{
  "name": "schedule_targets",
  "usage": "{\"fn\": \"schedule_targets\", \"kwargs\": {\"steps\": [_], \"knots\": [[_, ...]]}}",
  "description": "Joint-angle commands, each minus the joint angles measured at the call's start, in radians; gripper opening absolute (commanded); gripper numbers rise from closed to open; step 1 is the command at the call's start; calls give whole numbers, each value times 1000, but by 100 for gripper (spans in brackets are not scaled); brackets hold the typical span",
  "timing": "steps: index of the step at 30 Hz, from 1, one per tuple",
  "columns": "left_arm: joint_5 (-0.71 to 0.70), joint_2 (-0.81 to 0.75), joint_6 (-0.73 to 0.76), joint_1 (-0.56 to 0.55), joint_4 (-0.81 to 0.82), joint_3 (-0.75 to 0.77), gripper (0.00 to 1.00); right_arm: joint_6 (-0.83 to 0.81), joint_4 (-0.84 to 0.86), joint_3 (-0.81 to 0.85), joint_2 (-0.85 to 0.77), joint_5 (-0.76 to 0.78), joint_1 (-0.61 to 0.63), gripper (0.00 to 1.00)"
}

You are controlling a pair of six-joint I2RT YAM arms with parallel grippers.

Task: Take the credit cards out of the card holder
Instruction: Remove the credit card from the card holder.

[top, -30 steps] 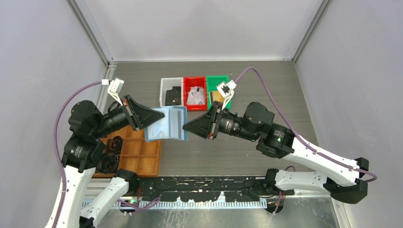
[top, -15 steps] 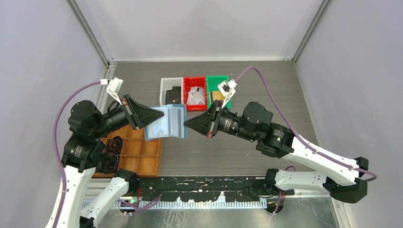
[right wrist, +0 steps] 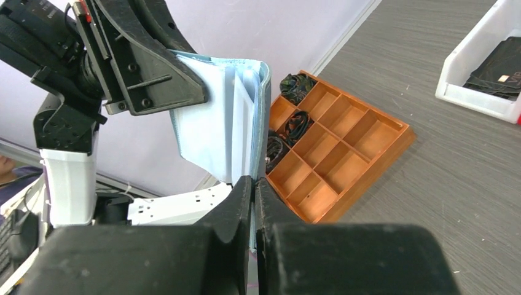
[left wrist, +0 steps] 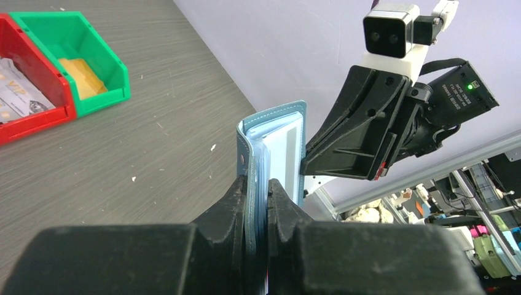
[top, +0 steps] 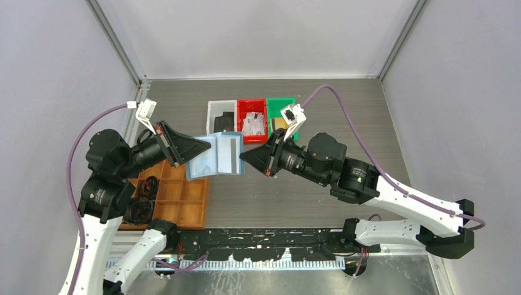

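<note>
Hanging mid-air at frame centre: card holder (top: 211, 163) open, left gripper (top: 206, 147) clamped on its left flap. Right gripper (top: 241, 157) shut beside what looks like a striped card (top: 233, 153) at the right edge. Loose cards (top: 252, 126) lie in red bin (top: 252, 101), green bin (top: 279, 99), upper centre. Partly done; at least this card remains.

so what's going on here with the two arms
The left arm holds the wallet in the air, jaws shut on one edge. The right arm has its jaws shut beside a striped card at the wallet's other side, not yet gripping it. A few cards lie in the bins behind.
</note>
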Motion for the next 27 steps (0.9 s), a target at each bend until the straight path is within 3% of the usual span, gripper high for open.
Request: {"fn": "schedule_targets", "kwargs": {"steps": [1, 14, 22, 27], "knots": [[42, -2, -49, -4, 92, 58, 0, -68, -9, 54, 32, 66, 35, 9], [57, 3, -81, -4, 112, 79, 0, -115, -1, 67, 54, 115, 73, 25], [82, 11, -105, -4, 129, 95, 0, -137, -3, 69, 80, 128, 77, 31], [89, 4, -90, -3, 123, 90, 0, -137, 65, 11, -1, 82, 76, 32]]}}
